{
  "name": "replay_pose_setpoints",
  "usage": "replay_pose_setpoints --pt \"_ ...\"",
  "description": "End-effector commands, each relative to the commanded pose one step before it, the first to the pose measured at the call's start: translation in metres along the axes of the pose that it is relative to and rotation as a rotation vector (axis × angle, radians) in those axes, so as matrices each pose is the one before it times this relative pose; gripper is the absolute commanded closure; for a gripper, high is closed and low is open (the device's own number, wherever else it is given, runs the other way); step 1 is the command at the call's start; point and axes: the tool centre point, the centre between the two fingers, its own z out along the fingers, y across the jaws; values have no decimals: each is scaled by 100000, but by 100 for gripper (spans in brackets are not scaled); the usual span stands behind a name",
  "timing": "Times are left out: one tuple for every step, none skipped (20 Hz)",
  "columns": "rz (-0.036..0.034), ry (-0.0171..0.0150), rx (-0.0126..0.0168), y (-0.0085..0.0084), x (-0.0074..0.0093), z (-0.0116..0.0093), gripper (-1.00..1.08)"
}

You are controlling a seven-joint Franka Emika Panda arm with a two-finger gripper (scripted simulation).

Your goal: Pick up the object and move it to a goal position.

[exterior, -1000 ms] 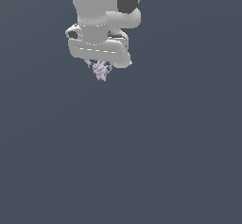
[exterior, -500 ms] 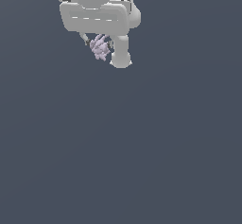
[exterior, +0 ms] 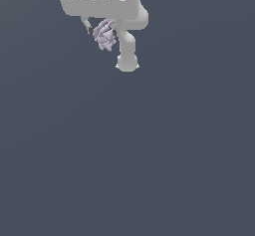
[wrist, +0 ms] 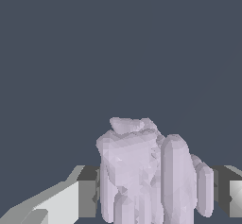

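tool (exterior: 104, 35) at upper left of frame, pinching the lilac clump (exterior: 104, 35); mid-carry, next calls for steady travel goalward.

from my station, all i get behind the work is a flat slate-blue backdrop (exterior: 149, 155), the same dull grey-blue from edge to edge in the exterior view. i can't tell whether it is a floor, a wall or just empty space; there is no seam, corner or horizon line to go by. the light is even and soft, with no bright spot on the surface. the wrist view shows the same plain dark blue-grey field (wrist: 118, 43), smooth, untextured and uniform in tone.
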Motion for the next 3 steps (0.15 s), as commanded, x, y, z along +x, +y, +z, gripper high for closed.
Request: replay_pose_setpoints --pt "8 -94 -10 -35 42 -369 108" --pt "0 0 0 -4 26 -26 108" --pt "0 0 0 -1 15 5 108"
